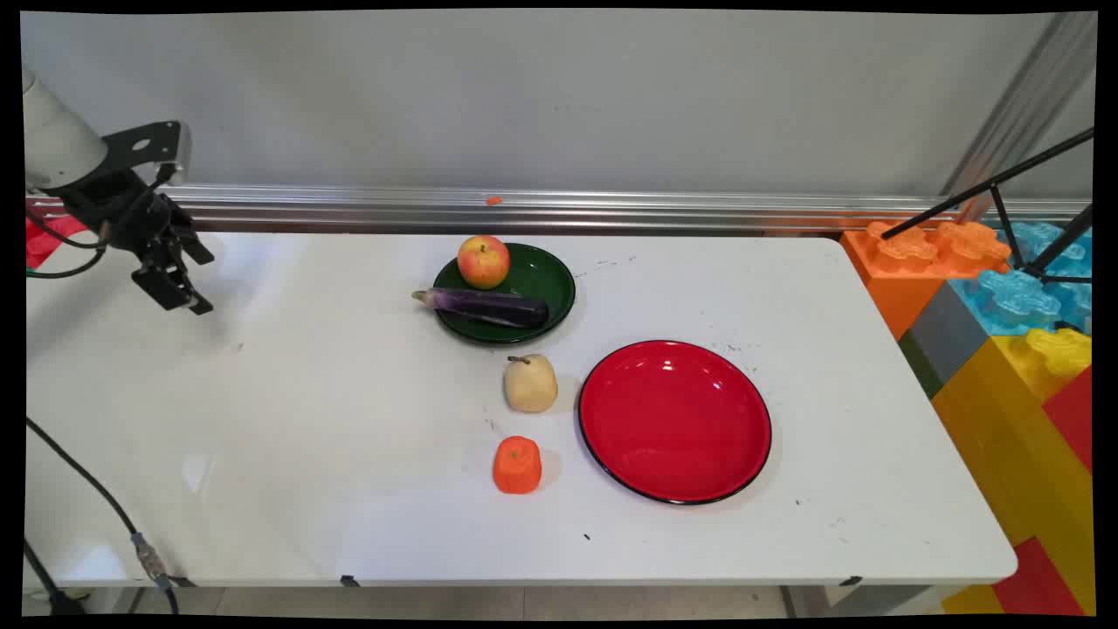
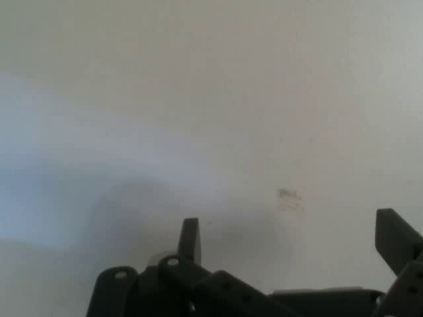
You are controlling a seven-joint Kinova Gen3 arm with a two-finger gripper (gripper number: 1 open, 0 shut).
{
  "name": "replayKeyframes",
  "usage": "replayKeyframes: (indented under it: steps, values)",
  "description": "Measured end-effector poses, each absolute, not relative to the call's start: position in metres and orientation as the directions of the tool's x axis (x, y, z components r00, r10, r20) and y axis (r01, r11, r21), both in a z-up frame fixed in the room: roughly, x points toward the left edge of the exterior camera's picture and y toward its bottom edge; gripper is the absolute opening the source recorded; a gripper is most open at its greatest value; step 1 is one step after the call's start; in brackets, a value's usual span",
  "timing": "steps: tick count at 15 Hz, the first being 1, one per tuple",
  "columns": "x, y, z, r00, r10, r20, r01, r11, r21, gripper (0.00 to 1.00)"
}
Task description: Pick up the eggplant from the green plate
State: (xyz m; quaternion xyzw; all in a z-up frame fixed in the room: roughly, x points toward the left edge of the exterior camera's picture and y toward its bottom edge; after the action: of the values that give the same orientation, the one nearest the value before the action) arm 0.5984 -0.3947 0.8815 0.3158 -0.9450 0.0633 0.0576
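White and broad, the surface (image 1: 306, 454) carried a green plate (image 1: 559, 288) holding an apple (image 1: 483, 261) and an eggplant (image 1: 486, 305), the eggplant's stem end jutting over the plate's left rim. Just in front lay a pear (image 1: 530, 383) and an orange fruit (image 1: 517, 466), both beside an empty red plate (image 1: 674, 422). The end effector (image 1: 179, 293) hung over bare surface at far left, well apart from all of them, fingers (image 2: 190, 239) spread wide and holding nothing. A careless sweep rightward could, by appearances, catch the overhanging eggplant or roll the loose pear.
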Motion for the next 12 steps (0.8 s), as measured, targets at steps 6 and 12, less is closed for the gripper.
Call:
replayKeyframes:
  steps: [6, 12]
  values:
    - [0.592, -0.398, 0.875, -0.771, -0.593, 0.233, -0.609, 0.793, 0.000, 1.00]
    - [0.542, -0.428, 0.880, -0.718, -0.556, 0.419, -0.581, 0.810, 0.079, 1.00]
